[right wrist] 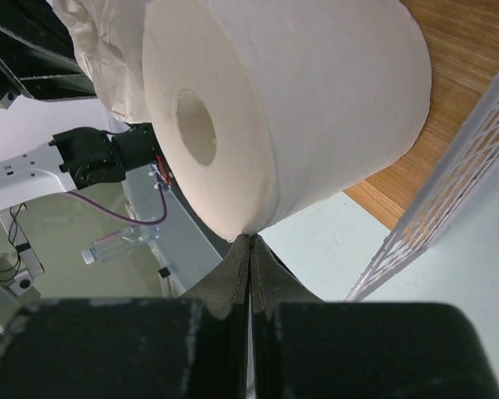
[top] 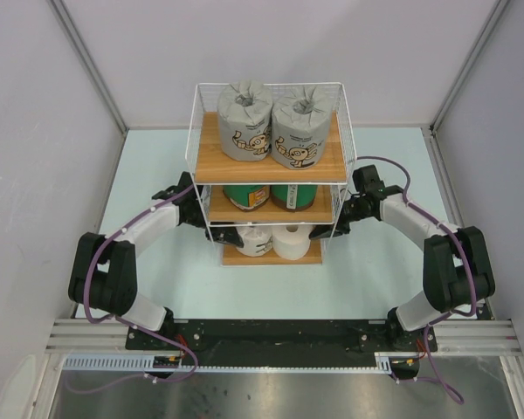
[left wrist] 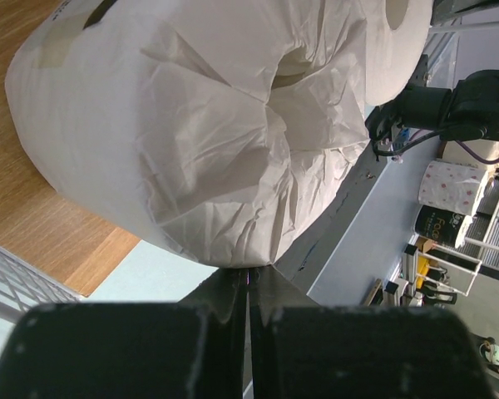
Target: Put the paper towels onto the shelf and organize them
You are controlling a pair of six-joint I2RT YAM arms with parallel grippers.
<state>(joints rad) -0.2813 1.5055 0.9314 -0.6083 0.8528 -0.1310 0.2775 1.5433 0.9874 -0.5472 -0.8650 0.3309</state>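
Observation:
The shelf stands mid-table, with paper towels on every board. Two grey cartoon-print rolls sit on top, two green ones in the middle. On the bottom board are a white-wrapped roll and a bare white roll, side by side. My left gripper is shut and empty, its tips touching the wrapped roll's edge from the shelf's left side. From the right side my right gripper is also shut and empty, tips against the bare roll's edge. In the top view both grippers' tips are visible through the frame.
White wire mesh closes the shelf's sides and back. Enclosure walls surround the pale table. An aluminium rail runs along the near edge by the arm bases. Both arms curve in toward the shelf's lower tiers.

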